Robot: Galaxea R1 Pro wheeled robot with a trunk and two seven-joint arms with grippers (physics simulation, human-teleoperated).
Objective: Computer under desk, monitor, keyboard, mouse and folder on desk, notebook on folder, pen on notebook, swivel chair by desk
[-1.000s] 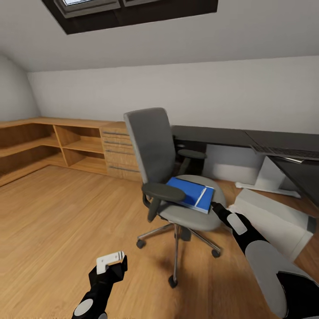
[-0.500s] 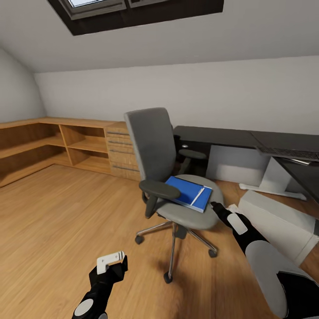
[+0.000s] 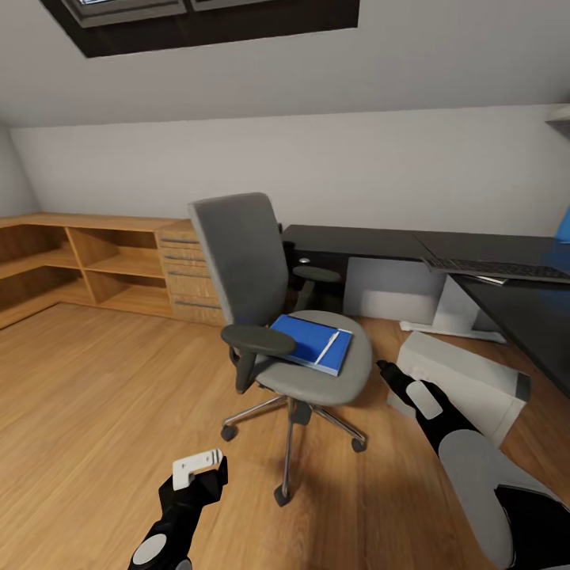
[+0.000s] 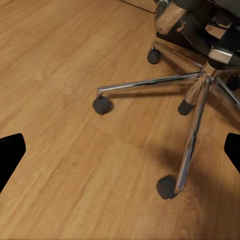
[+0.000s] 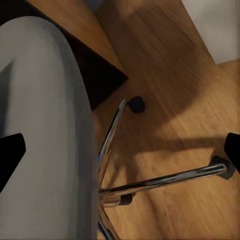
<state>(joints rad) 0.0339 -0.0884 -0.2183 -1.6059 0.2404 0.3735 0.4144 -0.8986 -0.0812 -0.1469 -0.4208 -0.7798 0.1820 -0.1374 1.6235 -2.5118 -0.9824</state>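
Head view: folder (image 3: 305,340) waits on chair (image 3: 317,372) just beyond the empty, wide-spread right tool (image 3: 389,372); next, reach and grip it.

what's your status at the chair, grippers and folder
Left gripper open, empty, low over floor. Right gripper beside swivel chair seat, jaw state unclear. Folder on seat, pen on top. Nothing between right gripper and folder.

We see the swivel chair (image 3: 273,317) standing on the wooden floor (image 3: 103,396), its seat carrying the blue folder (image 3: 305,342) with the pen (image 3: 328,347) on it. The keyboard (image 3: 495,270) lies on the black table (image 3: 443,249); the computer (image 3: 459,384) lies on the floor beside it.
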